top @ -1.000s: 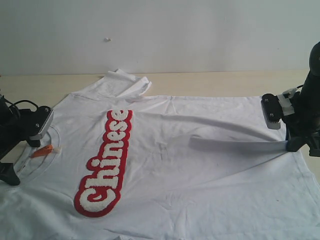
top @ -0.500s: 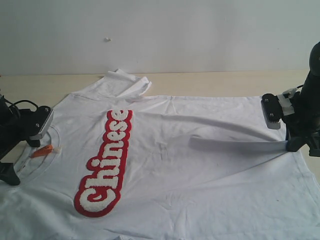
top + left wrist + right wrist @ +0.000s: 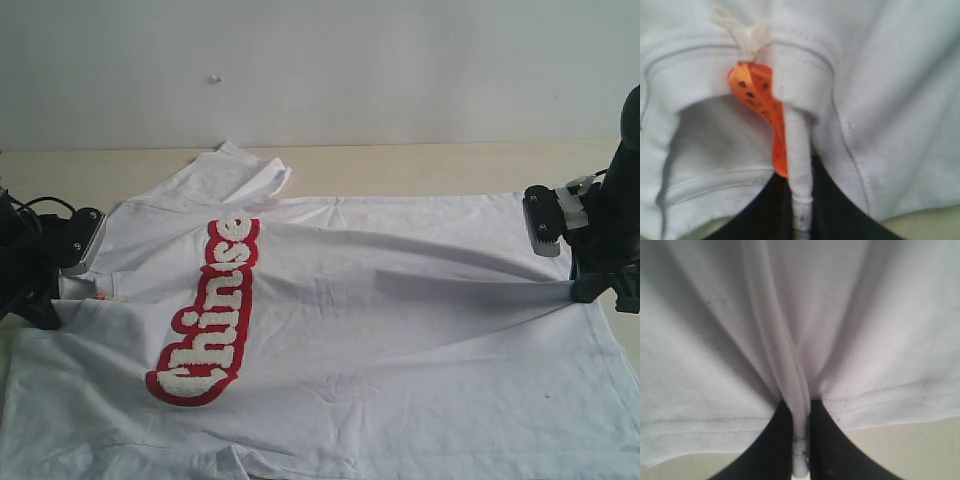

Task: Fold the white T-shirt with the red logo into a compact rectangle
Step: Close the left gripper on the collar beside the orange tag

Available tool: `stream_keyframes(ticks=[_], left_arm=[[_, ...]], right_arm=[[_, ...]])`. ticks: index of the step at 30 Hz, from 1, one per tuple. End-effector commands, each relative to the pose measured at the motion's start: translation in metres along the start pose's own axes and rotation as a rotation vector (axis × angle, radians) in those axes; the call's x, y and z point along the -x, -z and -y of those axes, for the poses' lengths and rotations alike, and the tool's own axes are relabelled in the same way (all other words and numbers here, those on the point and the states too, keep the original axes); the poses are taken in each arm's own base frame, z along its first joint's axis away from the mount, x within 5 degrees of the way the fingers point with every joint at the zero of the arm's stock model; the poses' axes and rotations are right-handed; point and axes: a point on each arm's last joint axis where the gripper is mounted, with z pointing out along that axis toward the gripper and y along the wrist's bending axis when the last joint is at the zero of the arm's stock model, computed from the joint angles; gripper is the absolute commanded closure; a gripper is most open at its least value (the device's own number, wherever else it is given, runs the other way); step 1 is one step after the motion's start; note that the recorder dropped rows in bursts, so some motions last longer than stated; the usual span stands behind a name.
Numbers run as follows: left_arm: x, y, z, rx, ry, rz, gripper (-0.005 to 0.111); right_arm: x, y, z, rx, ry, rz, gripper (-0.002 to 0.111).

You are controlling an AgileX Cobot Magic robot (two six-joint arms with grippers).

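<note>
The white T-shirt (image 3: 400,330) lies spread across the table, neck at the left, hem at the right. Its red logo (image 3: 208,312) with fluffy white letters runs along the chest, its upper end creased. My left gripper (image 3: 45,290) is shut on the ribbed collar (image 3: 799,150), right beside the orange neck tag (image 3: 762,107). My right gripper (image 3: 590,290) is shut on a pinched fold of the hem (image 3: 790,385), raising a ridge of cloth across the shirt.
The light wooden table (image 3: 420,165) shows behind the shirt and at the right edge. One sleeve (image 3: 235,175) lies toward the back wall. The near part of the shirt runs to the bottom edge of the exterior view.
My left gripper has closed on the collar, bunching the neck area. The logo looks shorter and creased. The right gripper has stayed where it was.
</note>
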Motion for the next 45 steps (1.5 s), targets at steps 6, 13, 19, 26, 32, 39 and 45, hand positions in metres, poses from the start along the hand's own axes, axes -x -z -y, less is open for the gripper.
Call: stream_keyframes(ticks=[6,13,19,26,32,39,45], left_arm=[[-0.005,-0.012,0.008,-0.079,-0.014,-0.025,0.106],[-0.005,-0.012,0.008,-0.079,-0.014,-0.025,0.106],[-0.005,-0.012,0.008,-0.079,-0.01,-0.022,0.106],[-0.005,-0.012,0.002,-0.021,0.042,-0.027,0.106],[-0.006,-0.011,0.0,0.003,0.036,-0.033,0.107],[-0.004,0.018,-0.005,0.131,0.079,-0.037,0.107],[-0.004,0.06,-0.004,0.259,0.098,-0.06,0.107]], right_arm=[[0.0,-0.017,0.0,0.006,-0.012,0.009,0.108],[0.0,-0.017,0.0,0.006,-0.012,0.009,0.108],[0.0,-0.017,0.0,0.006,-0.012,0.009,0.108],[0.0,-0.017,0.0,0.006,-0.012,0.009,0.108],[0.0,-0.016,0.001,0.004,-0.023,0.008,0.108],[0.0,0.013,0.004,-0.093,-0.052,0.01,0.108],[0.002,0.063,-0.001,-0.202,-0.068,0.051,0.108]])
